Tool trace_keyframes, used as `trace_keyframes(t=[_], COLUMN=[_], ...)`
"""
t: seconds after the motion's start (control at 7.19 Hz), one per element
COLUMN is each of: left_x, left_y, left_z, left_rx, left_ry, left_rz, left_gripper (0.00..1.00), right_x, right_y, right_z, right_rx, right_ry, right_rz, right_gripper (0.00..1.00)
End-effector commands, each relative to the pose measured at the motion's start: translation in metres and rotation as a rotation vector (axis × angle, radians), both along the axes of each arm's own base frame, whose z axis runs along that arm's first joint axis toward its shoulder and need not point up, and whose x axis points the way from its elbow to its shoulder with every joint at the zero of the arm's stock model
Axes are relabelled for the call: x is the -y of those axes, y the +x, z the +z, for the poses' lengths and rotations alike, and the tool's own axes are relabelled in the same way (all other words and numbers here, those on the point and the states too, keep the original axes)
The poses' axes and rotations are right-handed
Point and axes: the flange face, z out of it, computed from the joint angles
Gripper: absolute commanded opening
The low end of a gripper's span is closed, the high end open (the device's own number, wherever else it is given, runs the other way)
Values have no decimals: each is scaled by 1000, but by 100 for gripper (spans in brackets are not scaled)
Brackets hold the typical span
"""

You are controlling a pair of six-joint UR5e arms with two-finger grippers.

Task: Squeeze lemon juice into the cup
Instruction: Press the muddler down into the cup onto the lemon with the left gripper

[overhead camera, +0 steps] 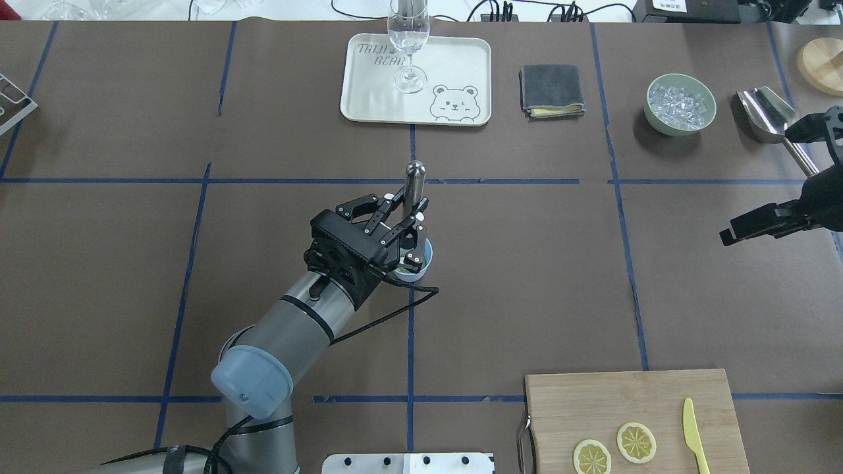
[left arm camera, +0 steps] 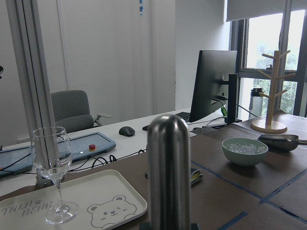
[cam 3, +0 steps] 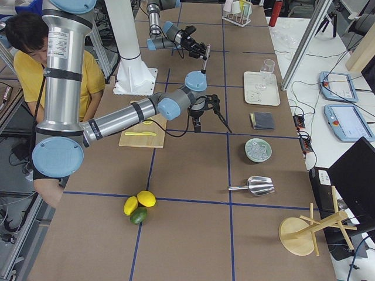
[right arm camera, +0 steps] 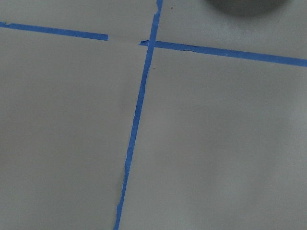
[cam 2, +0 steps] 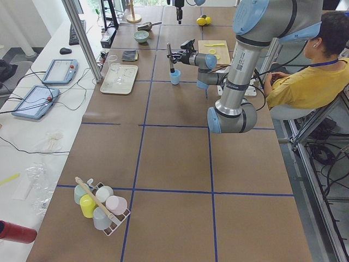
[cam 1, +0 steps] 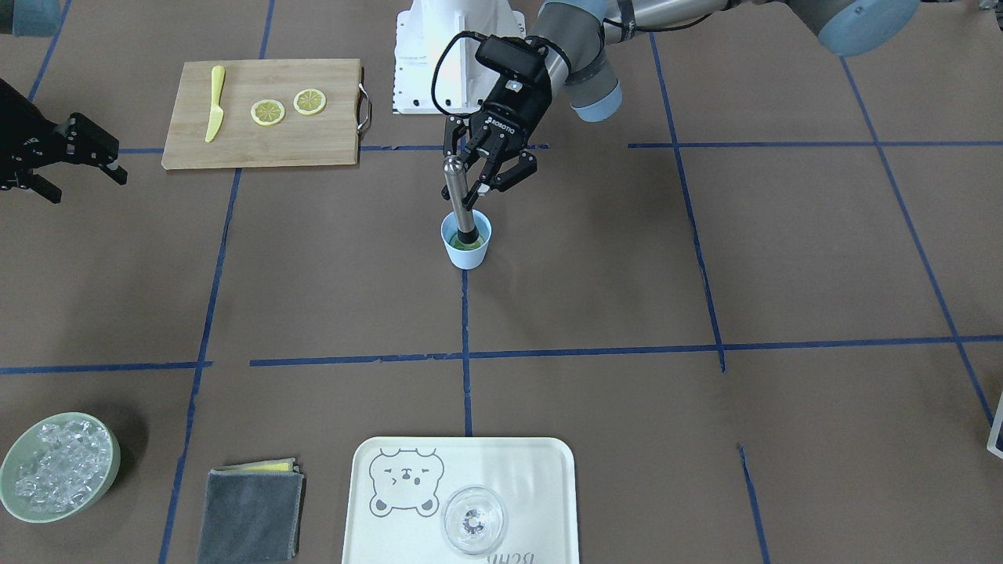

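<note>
The light-blue cup (cam 1: pixel 468 257) stands at the middle of the table, also in the overhead view (overhead camera: pixel 425 261). A steel muddler (cam 1: pixel 458 196) stands in it, leaning, over greenish-yellow contents. My left gripper (cam 1: pixel 478 184) is closed on the muddler's shaft just above the cup (overhead camera: pixel 405 227). Two lemon slices (cam 1: pixel 268 112) (cam 1: pixel 309 101) lie flat on the wooden cutting board (cam 1: pixel 235 145). My right gripper (cam 1: pixel 86 153) is open and empty, hovering beside the board, far from the cup (overhead camera: pixel 757 227).
A yellow knife (cam 1: pixel 215 103) lies on the board. A cream bear tray (cam 1: pixel 533 486) holds a clear stem glass (cam 1: pixel 474 521). A grey cloth (cam 1: pixel 251 513), a green bowl of ice (cam 1: pixel 59 466) and a metal scoop (overhead camera: pixel 764 115) lie along the far edge.
</note>
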Motion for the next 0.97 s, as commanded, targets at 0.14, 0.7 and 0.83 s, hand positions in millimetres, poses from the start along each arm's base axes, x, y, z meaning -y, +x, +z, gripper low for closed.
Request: trace_keyframes(t=[0.14,0.7,0.83], left_x=[-16,-15,-14], left_y=[26,37,38], left_z=[15,24,25], left_rx=[33,62,66], left_ry=[-9,-14,-15], left_rz=[34,35,35], left_gripper=[0,0,0], right_x=[0,-4,-4], right_y=[0,2,2], right_z=[-1,-5,-6], right_rx=[2,6,7], right_ry=[-4,-1,0], right_rz=[4,5,5], right_gripper=[100,100,100])
